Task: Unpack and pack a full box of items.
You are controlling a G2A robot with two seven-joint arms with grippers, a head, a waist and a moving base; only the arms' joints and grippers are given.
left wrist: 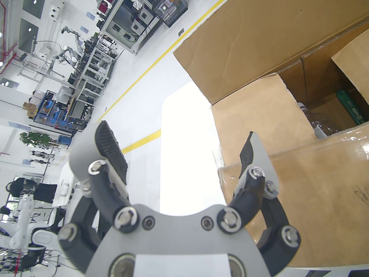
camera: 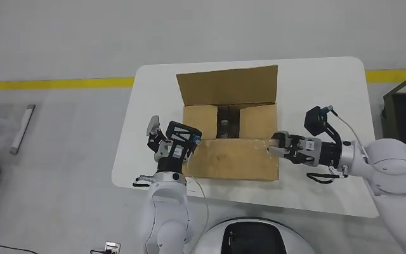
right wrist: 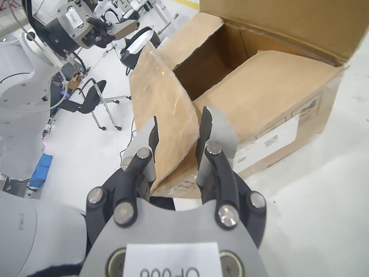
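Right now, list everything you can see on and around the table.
table: one, white, under the box.
box: one, brown cardboard, mid-table, top open.
far flap: one, brown, raised.
near flap: one, brown, taped, on the robot's side.
green cylinder: one, inside the box.
dark contents: count unclear, in the box's opening.
floor line: one, yellow, beyond the table.
bar: one, grey, on the floor left of the table.
left arm: white, at the box's left end, jaws open.
right arm: white, at the near flap's right end.
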